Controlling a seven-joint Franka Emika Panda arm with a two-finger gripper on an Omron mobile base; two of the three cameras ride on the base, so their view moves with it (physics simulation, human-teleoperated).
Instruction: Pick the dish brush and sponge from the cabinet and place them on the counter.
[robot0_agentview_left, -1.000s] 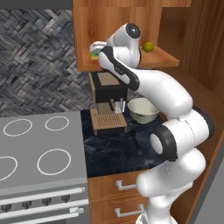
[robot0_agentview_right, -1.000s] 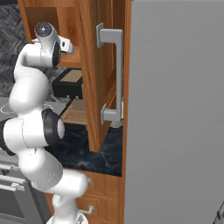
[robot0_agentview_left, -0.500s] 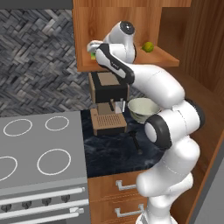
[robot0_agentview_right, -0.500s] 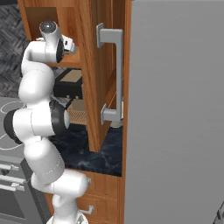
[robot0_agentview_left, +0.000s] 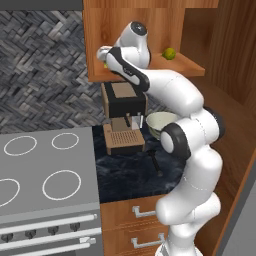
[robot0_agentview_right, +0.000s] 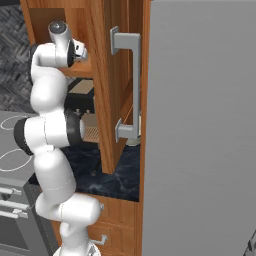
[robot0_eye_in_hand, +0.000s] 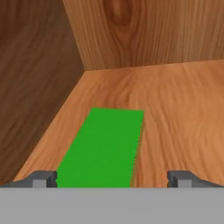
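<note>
white arm reaching up into the open wall cabinet

the warm brown wooden cabinet (robot0_agentview_left: 150, 30) takes in the bent white arm, wrist at the shelf's left end. the gripper (robot0_eye_in_hand: 112, 178) has its jaws spread wide, and the flat bright green sponge (robot0_eye_in_hand: 101, 148) lies on the shelf between them, nearer the left tip.

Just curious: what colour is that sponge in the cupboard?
Bright green sponge; clearest in the hand view.
</note>
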